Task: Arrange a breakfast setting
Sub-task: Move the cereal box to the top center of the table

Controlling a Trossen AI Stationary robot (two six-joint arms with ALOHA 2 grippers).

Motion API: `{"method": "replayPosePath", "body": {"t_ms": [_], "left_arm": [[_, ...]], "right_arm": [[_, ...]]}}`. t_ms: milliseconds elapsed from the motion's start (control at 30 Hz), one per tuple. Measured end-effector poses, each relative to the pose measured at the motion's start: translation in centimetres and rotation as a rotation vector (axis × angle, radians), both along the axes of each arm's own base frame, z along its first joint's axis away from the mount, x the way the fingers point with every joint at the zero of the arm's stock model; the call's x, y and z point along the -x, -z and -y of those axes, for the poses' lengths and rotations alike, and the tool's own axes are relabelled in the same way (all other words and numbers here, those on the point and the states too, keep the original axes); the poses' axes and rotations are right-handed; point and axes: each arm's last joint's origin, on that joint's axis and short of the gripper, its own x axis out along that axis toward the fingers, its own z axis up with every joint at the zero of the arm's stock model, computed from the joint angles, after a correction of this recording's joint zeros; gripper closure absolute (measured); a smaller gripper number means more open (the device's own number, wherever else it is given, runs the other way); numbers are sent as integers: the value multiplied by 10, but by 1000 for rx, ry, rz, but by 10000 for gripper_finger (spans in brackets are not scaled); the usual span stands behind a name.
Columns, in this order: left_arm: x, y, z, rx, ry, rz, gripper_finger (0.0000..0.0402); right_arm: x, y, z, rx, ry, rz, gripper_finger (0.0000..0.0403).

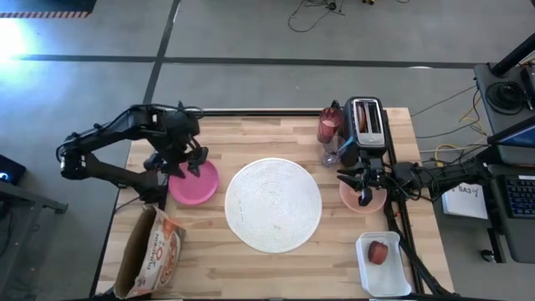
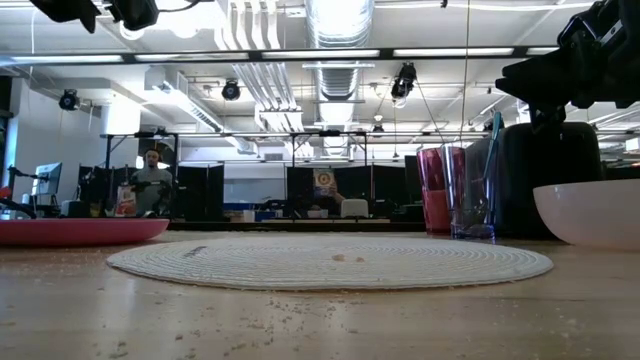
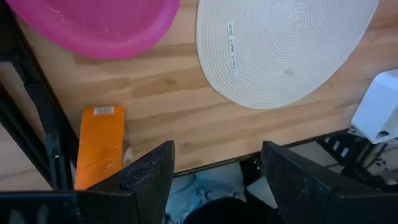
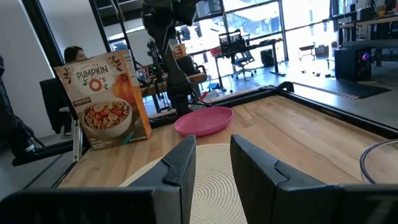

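Note:
A large round white woven mat (image 1: 273, 203) lies at the table's middle. The magenta plate (image 1: 195, 185) lies left of it, with my open, empty left gripper (image 1: 178, 160) above its far left rim. The peach bowl (image 1: 373, 201) stands right of the mat, and my right gripper (image 1: 364, 186) hovers over it, fingers slightly apart and empty. The pink tumbler (image 2: 438, 190) and a clear glass (image 2: 474, 195) holding the teal-handled spoon (image 2: 493, 135) stand at the far right. A small red fruit (image 1: 379, 252) lies in a white tray (image 1: 396, 280). The bagel is in the toaster.
A toaster (image 1: 365, 121) stands at the far right, beside the glasses. A cereal box (image 1: 152, 249) lies at the near left corner. The table's near middle is bare wood. A person (image 4: 73, 55) sits in the room beyond the table.

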Motion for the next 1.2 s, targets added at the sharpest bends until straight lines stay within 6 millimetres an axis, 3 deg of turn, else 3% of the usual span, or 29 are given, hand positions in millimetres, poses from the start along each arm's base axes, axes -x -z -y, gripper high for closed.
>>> {"method": "replayPosePath", "body": {"t_ms": [267,600,767,1200], "left_arm": [[-1,-1,3,141,-14,10,155],[-3,1,2,23,72,20,12],[-6,1,2,12,86,16,17],[-8,-25,9,-77,133,103,2]], "right_arm": [[0,0,0,0,0,0,312],[0,0,0,0,0,-1,312],[0,0,0,0,0,0,312],[0,0,0,0,0,0,312]]}}
